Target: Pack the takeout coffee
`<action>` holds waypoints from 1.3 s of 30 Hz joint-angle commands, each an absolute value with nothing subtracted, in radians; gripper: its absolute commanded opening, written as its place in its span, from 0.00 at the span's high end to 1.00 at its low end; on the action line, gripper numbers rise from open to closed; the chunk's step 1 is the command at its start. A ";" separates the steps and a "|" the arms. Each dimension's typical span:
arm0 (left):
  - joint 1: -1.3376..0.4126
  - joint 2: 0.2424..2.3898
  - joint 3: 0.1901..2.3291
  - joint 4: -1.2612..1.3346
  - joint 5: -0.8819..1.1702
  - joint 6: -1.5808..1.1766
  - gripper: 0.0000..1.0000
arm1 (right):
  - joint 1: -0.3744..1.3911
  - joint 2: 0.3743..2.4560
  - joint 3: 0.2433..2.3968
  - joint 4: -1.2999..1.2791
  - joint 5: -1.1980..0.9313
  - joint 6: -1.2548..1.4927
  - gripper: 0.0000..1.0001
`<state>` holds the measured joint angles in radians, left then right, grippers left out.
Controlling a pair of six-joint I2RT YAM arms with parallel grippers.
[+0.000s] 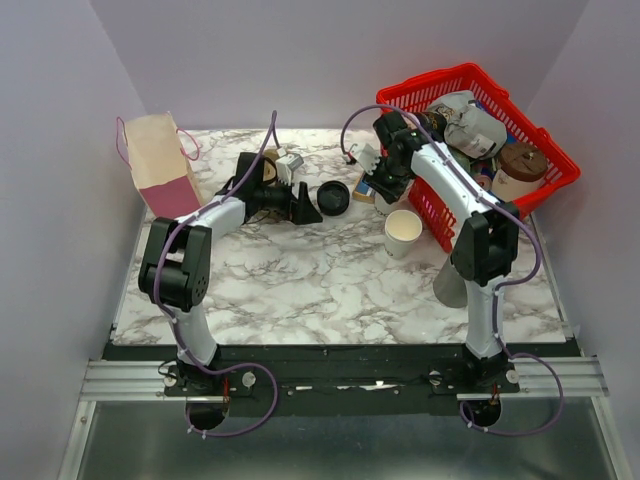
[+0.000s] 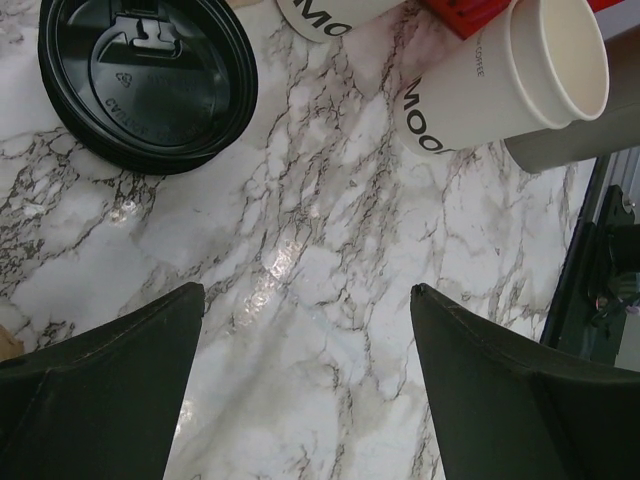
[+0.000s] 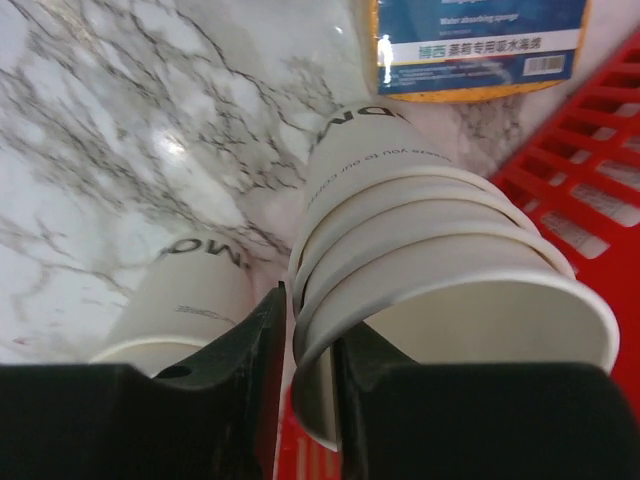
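A round black lid (image 1: 333,197) lies alone on the marble table; it also shows in the left wrist view (image 2: 150,80). Two nested lidless white cups stand upright to its right, also seen from both wrists (image 2: 500,90) (image 3: 190,300). No cup with a black lid on it shows in any view. My left gripper (image 1: 303,205) (image 2: 308,290) is open and empty, low over bare table just left of the lid. My right gripper (image 1: 385,188) (image 3: 310,330) is slightly open around the rim wall of a stack of nested white cups (image 3: 420,230), one finger inside and one outside.
A red basket (image 1: 440,85) at the back right holds a brown-lidded cup (image 1: 522,165) and other items; its wall (image 3: 590,180) is close beside the stack. A sponge packet (image 3: 480,40) lies by the basket. A tan and pink paper bag (image 1: 160,160) stands at the back left.
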<state>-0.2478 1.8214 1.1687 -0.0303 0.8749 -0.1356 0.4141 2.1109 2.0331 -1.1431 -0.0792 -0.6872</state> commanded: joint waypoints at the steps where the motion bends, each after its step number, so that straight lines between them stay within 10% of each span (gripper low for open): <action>1: -0.242 1.847 1.209 -0.023 0.916 -0.126 0.08 | 0.416 2.079 2.052 -1.114 -0.003 -0.716 0.57; 13: -0.241 1.822 1.232 -0.083 0.922 -0.097 0.05 | 0.416 2.010 2.212 -1.239 -0.018 -0.640 0.38; 24: -0.242 1.752 1.287 -0.078 0.884 -0.216 0.04 | 0.419 1.568 1.598 -1.214 -0.455 -0.880 0.43; 39: -0.242 1.663 1.209 -0.074 0.865 -0.244 0.06 | 0.426 1.580 1.421 -1.074 -0.345 -0.920 0.50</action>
